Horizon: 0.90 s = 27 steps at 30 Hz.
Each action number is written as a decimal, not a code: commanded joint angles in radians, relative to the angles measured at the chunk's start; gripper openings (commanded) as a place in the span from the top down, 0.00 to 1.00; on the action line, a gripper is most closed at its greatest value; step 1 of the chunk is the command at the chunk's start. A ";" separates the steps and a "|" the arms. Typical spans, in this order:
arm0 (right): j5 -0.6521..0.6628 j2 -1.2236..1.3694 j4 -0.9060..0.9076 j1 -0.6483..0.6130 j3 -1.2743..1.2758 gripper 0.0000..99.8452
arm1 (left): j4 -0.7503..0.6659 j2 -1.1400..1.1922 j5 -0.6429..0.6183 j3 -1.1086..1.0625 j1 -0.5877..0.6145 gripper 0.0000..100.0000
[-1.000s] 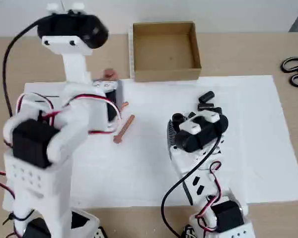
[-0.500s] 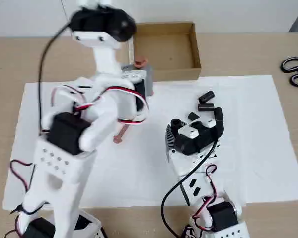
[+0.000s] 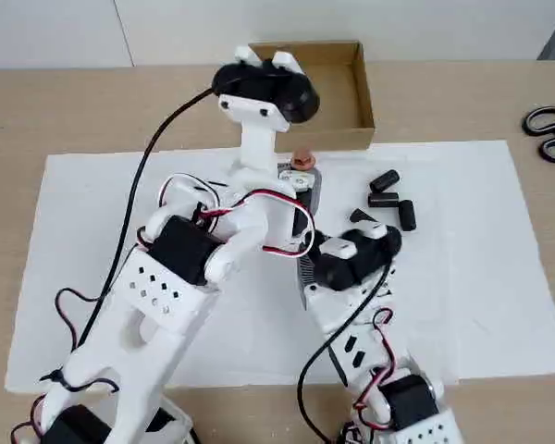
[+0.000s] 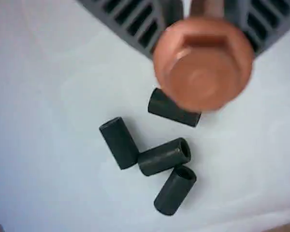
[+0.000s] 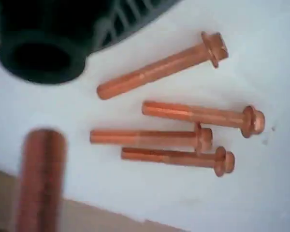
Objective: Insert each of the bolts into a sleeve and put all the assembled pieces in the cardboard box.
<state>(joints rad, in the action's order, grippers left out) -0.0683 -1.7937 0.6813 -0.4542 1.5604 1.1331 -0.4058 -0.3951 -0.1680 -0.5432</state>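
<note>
Copper-coloured flanged metal bolt (image 4: 203, 65) is clamped just under its head in the left gripper (image 3: 299, 176), head up. It hangs over the middle of the white paper sheet (image 3: 462, 305), just on the near side of the open cardboard box (image 3: 363, 83).

One second back the bolt was well to the left, over the left half of the sheet. The left arm has swung it rightward past the box's near-left corner and in beside the right arm.

Right gripper (image 5: 43, 29) is clenched on a short black cylindrical sleeve (image 5: 38, 58), bore facing its own camera. This arm has eased slightly left and nearer, toward the incoming bolt. In the right wrist view a blurred copper shank stands close by the sleeve: near, not yet mated.

Reading: the carry looks done and alignment is starting. Likely next is to line the shank up with the bore and push it in.

Four loose black sleeves (image 4: 164, 155) lie clustered on the sheet right of the bolt. Four loose copper bolts (image 5: 150, 137) lie side by side on the sheet. By this count no pair looks assembled yet.

Black-handled scissors (image 3: 548, 129) lie far right on the wooden table (image 3: 74, 102)
</note>
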 commanded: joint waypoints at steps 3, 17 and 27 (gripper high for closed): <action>-0.009 -0.018 -0.025 -0.004 -0.005 1.00 | -0.026 -0.032 0.000 -0.010 -0.005 0.99; -0.009 -0.018 -0.025 -0.004 -0.005 1.00 | 0.008 -0.083 -0.055 -0.012 -0.052 0.99; -0.009 -0.019 -0.025 -0.004 -0.005 1.00 | 0.011 -0.150 -0.071 -0.134 -0.032 0.99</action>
<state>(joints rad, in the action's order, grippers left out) -0.0698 -1.7967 0.6828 -0.4588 1.5635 1.1439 -0.5132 -0.4580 -0.2892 -0.5769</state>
